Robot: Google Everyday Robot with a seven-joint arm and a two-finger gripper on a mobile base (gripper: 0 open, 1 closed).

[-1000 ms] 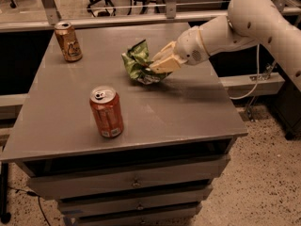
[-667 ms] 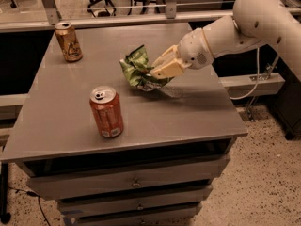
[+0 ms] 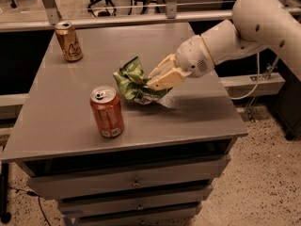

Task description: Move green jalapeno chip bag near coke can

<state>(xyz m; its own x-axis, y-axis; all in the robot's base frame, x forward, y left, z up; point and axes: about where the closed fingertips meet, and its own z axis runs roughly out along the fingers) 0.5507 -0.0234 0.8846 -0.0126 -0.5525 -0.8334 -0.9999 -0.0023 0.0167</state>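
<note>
With the gripper (image 3: pixel 157 80) opening around the chip bag (image 3: pixel 130 81), low over the tabletop (image 3: pixel 202 114) near the coke can (image 3: pixel 107 111), set it down gently without nudging the can.

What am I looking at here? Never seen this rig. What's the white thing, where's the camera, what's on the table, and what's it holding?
The white thing is a robot arm reaching in from the right. It belongs to a mobile robot with a single arm. At its tip is the gripper, whose two tan fingers close on things.

There is one camera, looking down at the grey table from the front. Where it is mounted isn't shown.

The fingers are opening around the green jalapeno chip bag, mid-table. Whether the bag touches the surface is hard to tell.

The coke can stands upright near the front edge, just left of the bag and apart from it. A gold-brown can stands at the far left corner.
</note>
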